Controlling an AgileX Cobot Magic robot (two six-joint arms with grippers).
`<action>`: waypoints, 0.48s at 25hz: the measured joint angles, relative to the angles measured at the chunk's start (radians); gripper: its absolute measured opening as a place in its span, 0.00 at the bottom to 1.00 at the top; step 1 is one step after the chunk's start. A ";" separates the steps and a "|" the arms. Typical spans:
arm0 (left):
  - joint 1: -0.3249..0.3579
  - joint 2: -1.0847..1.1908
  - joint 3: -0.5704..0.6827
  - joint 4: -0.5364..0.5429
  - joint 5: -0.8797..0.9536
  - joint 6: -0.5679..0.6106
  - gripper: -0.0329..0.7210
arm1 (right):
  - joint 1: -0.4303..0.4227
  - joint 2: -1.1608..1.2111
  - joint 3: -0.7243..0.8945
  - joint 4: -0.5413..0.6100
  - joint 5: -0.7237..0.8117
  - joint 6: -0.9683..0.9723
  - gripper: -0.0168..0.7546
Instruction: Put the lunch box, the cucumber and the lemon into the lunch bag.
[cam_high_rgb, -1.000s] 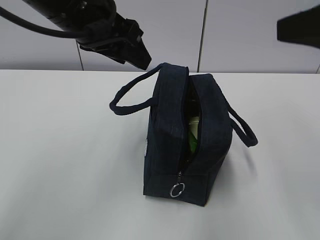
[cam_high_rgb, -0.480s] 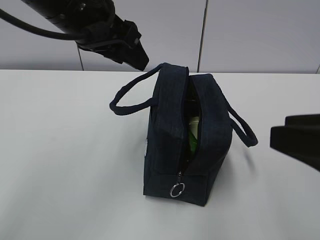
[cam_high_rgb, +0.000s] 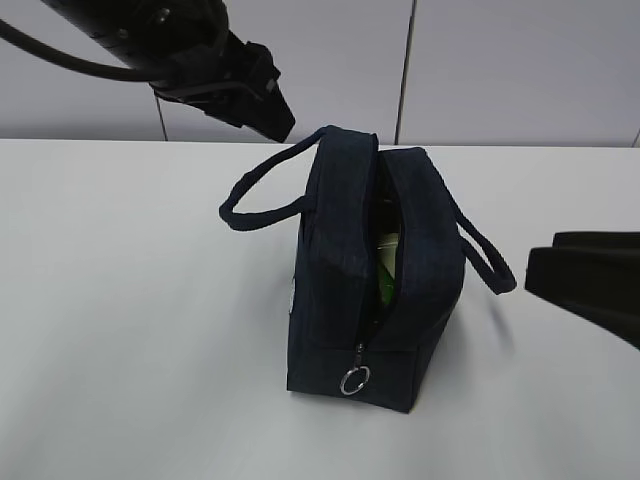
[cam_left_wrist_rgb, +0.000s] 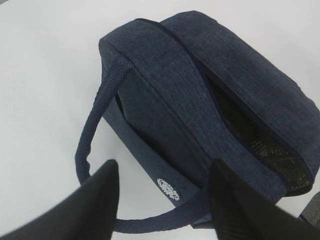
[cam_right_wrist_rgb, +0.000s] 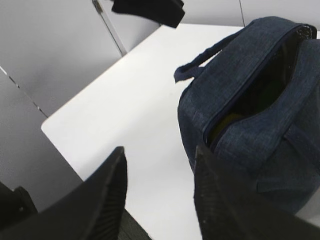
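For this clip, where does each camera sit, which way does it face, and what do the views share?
Exterior: in front of the table, slanting down at the lunch bag; left gripper above, right gripper at the edge.
Left wrist: above the bag, looking down; both fingers show.
Right wrist: beside the bag, looking into its opening; both fingers show.
Shared: all three see the unzipped bag.

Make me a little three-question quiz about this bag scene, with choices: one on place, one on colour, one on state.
1. Where does the lunch bag stand?
A. on the white table
B. on a chair
C. hanging from a hand

2. What colour is the bag?
A. red
B. dark navy
C. yellow

3. The bag's top zipper is:
A. fully closed
B. missing
C. open

Answers: 1 A, it rests on the tabletop, both hands apart from it; 2 B, navy fabric in every view; 3 C, a gap shows something green inside.
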 joint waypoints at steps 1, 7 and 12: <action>0.000 0.000 0.000 0.008 0.002 0.000 0.57 | 0.000 0.000 0.000 0.032 -0.007 -0.002 0.45; 0.000 -0.001 0.000 0.037 0.016 0.000 0.57 | 0.000 0.086 0.000 0.045 -0.026 -0.004 0.37; 0.000 -0.001 0.000 0.046 0.031 0.000 0.57 | 0.000 0.211 0.000 0.030 -0.032 -0.004 0.35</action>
